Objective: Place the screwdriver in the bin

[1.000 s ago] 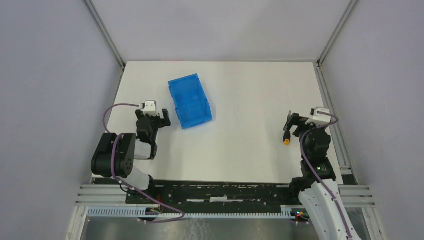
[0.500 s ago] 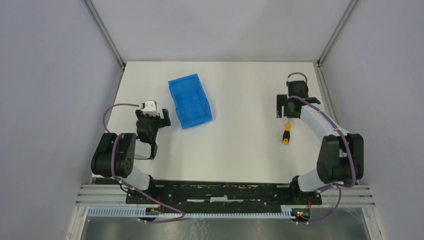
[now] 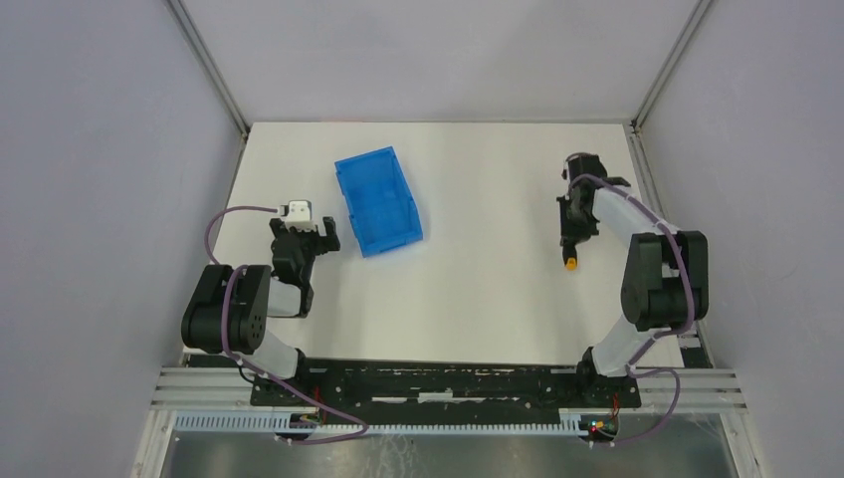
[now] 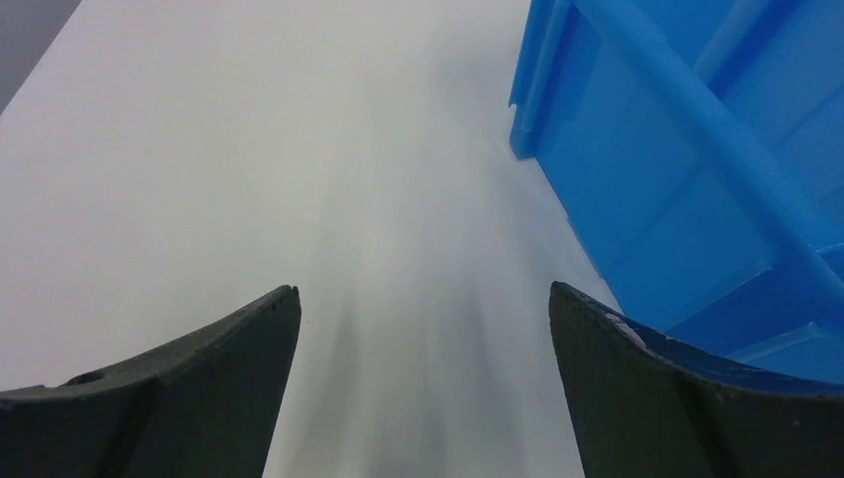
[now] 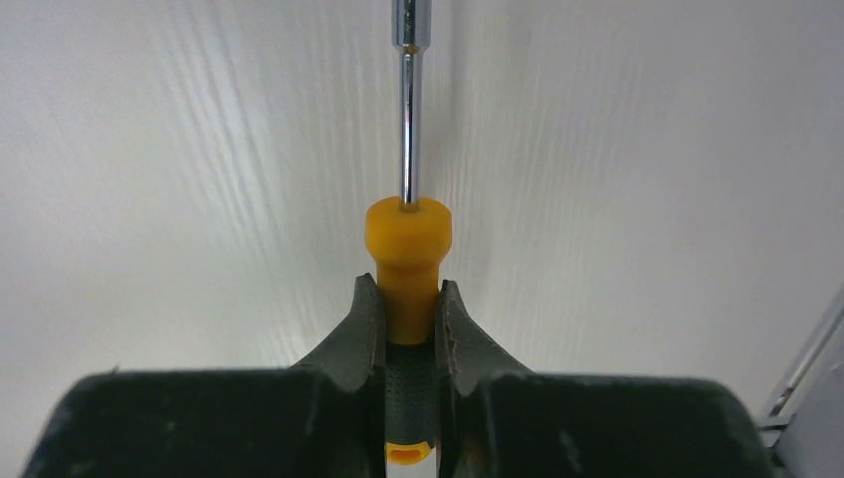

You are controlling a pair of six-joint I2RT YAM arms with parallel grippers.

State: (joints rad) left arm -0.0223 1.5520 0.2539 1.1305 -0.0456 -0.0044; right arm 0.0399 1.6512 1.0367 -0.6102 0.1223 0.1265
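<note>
Table is carrying the bin. Blue bin is sitting toward the far-left part of it and looks empty, so the drop isn't done yet. Right arm is reaching out along the right edge, elbow folded high, wrist pointing back toward the near edge. Left arm is sitting tucked by the left edge, with the left gripper spread wide just beside the bin and holding nothing. Right gripper is pinching the screwdriver by its handle near the right edge, well apart from the bin, shaft pointing away from the claw. Grasp looks made. Carry across and release are left.
</note>
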